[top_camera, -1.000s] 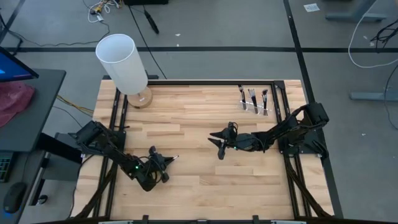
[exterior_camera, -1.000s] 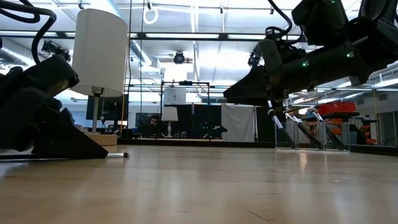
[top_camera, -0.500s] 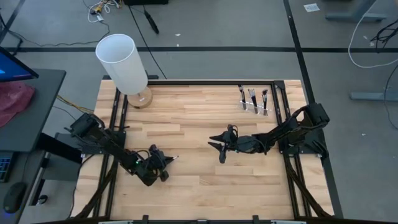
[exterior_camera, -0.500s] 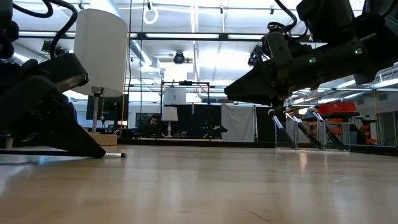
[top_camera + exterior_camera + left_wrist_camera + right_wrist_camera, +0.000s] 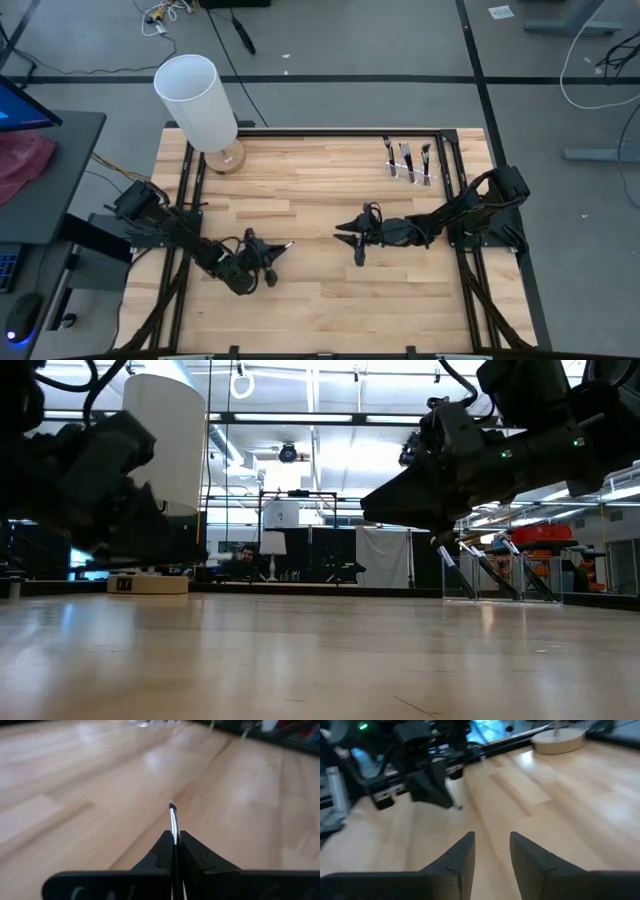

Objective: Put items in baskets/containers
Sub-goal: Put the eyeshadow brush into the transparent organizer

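Observation:
My left gripper (image 5: 271, 250) is at the near left of the table, shut on one thin makeup brush (image 5: 285, 245), whose silver neck and small dark tip (image 5: 172, 806) stick out past the fingertips. My right gripper (image 5: 352, 243) hovers open over the middle of the table with nothing between its fingers (image 5: 465, 851). The small clear holder (image 5: 410, 168) stands on its base at the far right, with several brushes upright in it. My left gripper pinches the brush between its two fingers just behind the silver neck (image 5: 174, 826). The brush lies along the fingers and points forward out of them, toward the table's right. The handle is hidden between the fingers. The brush is lifted clear of the table.
A big white cylinder on a round wooden base (image 5: 197, 98) stands at the far left corner. Black frame rails (image 5: 452, 190) run along the table's sides. Bare wood lies between the two grippers and the holder.
My left gripper has risen off the table with the brush and gone a little toward the right and far edges, rolling slightly. The brush, which lay low on the wood before, is now lifted clear.

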